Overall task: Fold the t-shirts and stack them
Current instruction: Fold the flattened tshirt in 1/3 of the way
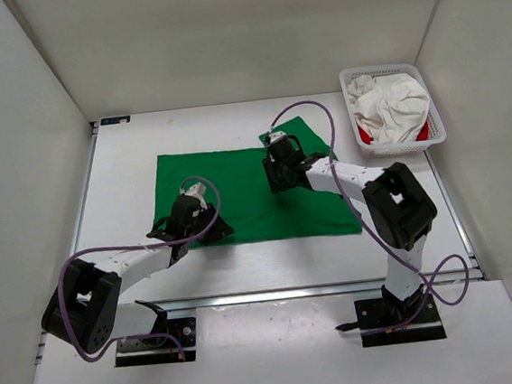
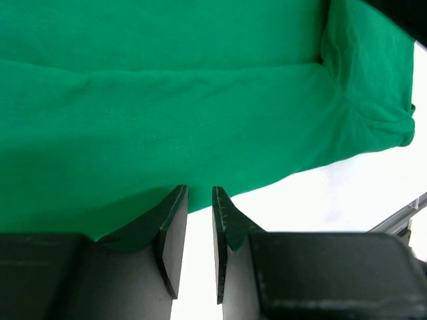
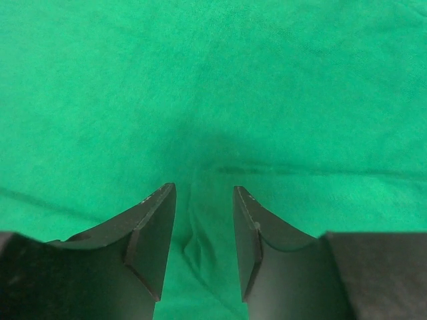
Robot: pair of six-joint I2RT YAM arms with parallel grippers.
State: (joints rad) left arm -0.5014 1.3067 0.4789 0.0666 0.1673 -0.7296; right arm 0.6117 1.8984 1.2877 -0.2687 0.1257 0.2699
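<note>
White basket (image 1: pixel 406 148) — right of green shirt (image 1: pixel 236 171)

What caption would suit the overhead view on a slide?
Left gripper and right gripper at a green t-shirt spread on the table; white t-shirt and red t-shirt wait in the basket.

The green shirt (image 1: pixel 249 213) lies spread flat mid-frame; the white shirt (image 1: pixel 391 106) and red shirt (image 1: pixel 365 135) sit crumpled together upper right.

Robotics lab bench — plain white enclosure walls (image 1: pixel 222 32), white table (image 1: pixel 120 169), bolted arm mounts (image 1: pixel 152 340)
</note>
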